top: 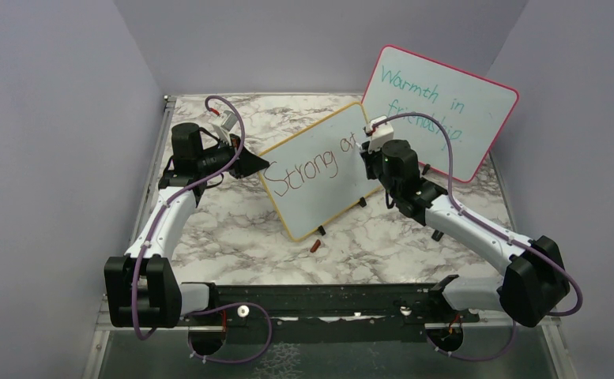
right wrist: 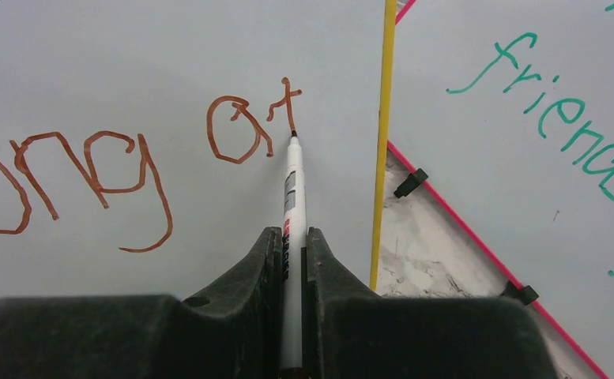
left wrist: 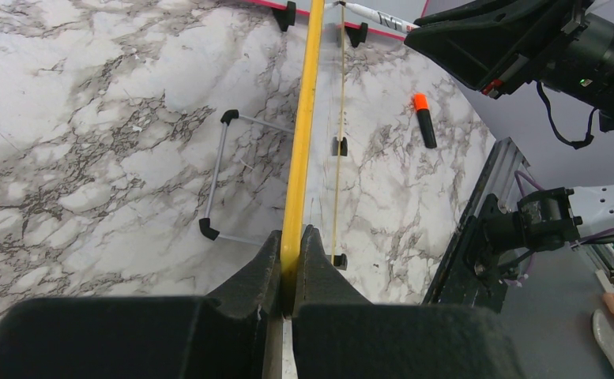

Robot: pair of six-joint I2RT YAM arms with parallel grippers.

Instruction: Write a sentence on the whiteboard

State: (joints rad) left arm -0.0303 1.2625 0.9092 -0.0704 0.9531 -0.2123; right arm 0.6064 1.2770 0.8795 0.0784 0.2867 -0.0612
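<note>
The whiteboard (top: 319, 170) with a yellow frame stands tilted mid-table on small black feet. Red-brown words on it (top: 307, 166) read "Strong at"; the right wrist view shows "ong at" (right wrist: 129, 158). My left gripper (top: 258, 166) is shut on the board's left edge; in the left wrist view the yellow frame (left wrist: 303, 126) runs edge-on between its fingers (left wrist: 290, 253). My right gripper (top: 369, 146) is shut on a white marker (right wrist: 291, 197), whose tip touches the board at the foot of the "t".
A pink-framed board (top: 446, 110) with teal words stands behind at the right, also in the right wrist view (right wrist: 540, 118). A marker cap (top: 314, 245) lies on the marble table (top: 232, 229) in front of the board; in the left wrist view another thing, orange and black (left wrist: 423, 118), lies on the table.
</note>
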